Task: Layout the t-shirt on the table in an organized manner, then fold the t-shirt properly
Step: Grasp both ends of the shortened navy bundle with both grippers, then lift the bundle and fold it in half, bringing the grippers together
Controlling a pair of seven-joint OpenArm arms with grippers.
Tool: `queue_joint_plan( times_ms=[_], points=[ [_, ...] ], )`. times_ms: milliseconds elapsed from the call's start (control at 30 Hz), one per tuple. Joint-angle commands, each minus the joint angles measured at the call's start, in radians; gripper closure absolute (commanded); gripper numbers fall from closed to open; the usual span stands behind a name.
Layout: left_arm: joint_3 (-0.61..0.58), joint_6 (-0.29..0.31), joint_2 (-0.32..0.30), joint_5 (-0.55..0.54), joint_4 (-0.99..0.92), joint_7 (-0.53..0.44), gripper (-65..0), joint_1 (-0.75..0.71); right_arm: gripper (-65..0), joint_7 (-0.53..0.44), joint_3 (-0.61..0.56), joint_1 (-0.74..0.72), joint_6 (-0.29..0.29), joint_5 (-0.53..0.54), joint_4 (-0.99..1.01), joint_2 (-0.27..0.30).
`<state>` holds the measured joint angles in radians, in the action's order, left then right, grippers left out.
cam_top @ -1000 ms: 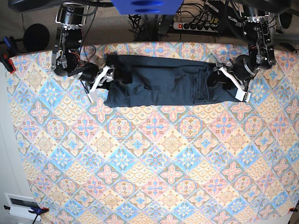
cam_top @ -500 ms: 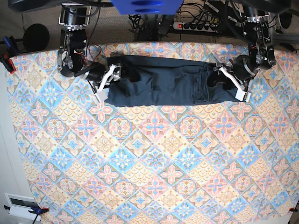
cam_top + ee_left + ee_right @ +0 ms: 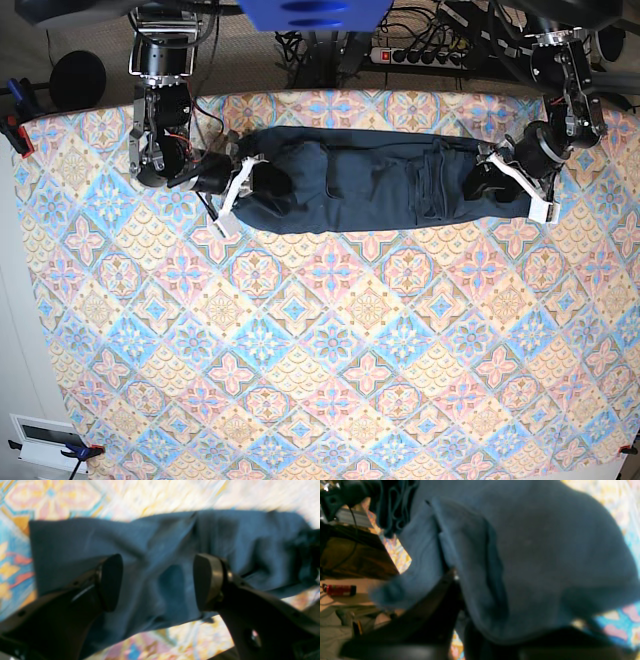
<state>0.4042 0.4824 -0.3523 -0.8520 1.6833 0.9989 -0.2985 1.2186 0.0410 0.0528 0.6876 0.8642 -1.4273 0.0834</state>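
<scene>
From where I'm standing, the near half of the counter (image 3: 330, 380) is just that tiled cloth, blue, pink and cream medallions all the way across. There's a small white box-like thing (image 3: 45, 440) down off the near left corner, can't really tell what it is.

Further back, the t-shirt (image 3: 370, 185) is stretched out as a long dark navy band running left to right near the far edge, with bunched folds toward its right part and a rumpled lump at the left end.

The right tool (image 3: 240, 185) sits at the left end of that band. In its own wrist view the dark jaws are buried under a hump of cloth, and fabric drapes over them, so it looks clamped on the t-shirt there. Pretty blurry though.

The left tool (image 3: 157, 582) is at the other end of the band. Its wrist view shows the two dark pads (image 3: 111, 581) standing wide apart with navy cloth lying between and under them, not pinched.

Behind the far edge there's a power strip (image 3: 420, 55) with a tangle of cables, and a round black thing (image 3: 75, 80) off the far left corner.
</scene>
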Motion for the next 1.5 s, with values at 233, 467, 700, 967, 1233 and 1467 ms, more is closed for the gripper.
queue_joint_plan(
  times_ms=[233,467,700,967,1233,1467],
  points=[
    [0.106,0.005,-0.02,-0.16,0.019,-0.016,-43.2,-0.021,-0.2,-0.024,0.119,-0.023,0.011,0.026,-0.019,0.051],
    [0.149,0.005,-0.049,-0.151,0.011,-0.016,-43.2,-0.029,-0.2,-0.026,0.173,-0.118,0.011,0.019,-0.01,0.187],
    [0.149,0.005,-0.08,-0.134,0.007,-0.019,-43.2,-0.04,-0.2,-0.023,0.168,-0.187,0.011,-0.219,-0.019,0.257],
    [0.144,0.005,-0.072,-0.092,-0.038,-0.019,-43.2,-0.035,-0.2,-0.027,0.063,-0.184,0.011,-0.254,-0.126,0.252],
    [0.141,0.005,-0.072,-0.089,-0.05,-0.021,-43.2,-0.034,-0.1,-0.067,-0.115,-0.189,0.011,-0.256,-0.27,0.114],
    [0.019,-0.001,-0.047,-0.005,-0.051,-0.022,-42.9,0.02,-0.1,-0.069,-0.186,-0.206,0.011,-0.256,-0.297,0.011]
  ],
)
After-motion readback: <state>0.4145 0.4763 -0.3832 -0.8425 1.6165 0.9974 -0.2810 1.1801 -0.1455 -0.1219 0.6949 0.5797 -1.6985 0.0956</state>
